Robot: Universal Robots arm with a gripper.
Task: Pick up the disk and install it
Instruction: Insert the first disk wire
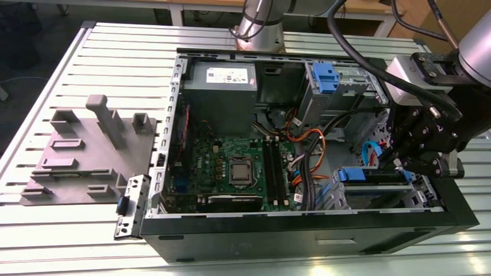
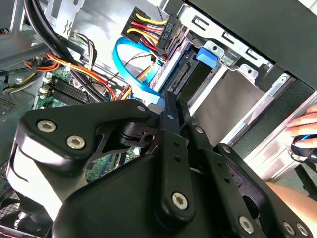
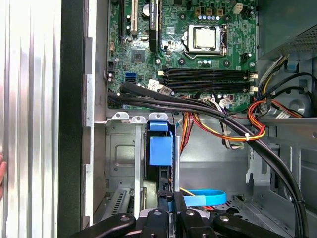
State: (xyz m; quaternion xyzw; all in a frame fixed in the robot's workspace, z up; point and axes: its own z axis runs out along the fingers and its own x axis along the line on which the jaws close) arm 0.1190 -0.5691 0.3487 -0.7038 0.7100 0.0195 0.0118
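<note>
Slatted metal table (image 1: pixel 61 75) bears open computer case (image 1: pixel 307 230) (disk (image 1: pixel 373 177) inside).

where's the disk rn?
In the exterior view, the disk sits in the case's drive bay at the exterior view's lower right, right of the motherboard, beneath the gripper.

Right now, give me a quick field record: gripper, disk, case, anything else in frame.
gripper: black gripper lowered into the open black computer case, at the drive bay
disk: flat drive with blue plastic rail seated edge-on in the grey metal bay, directly at the gripper
jaws: shut
motherboard: green board, exposed
other: a person's hand beside the case
</note>
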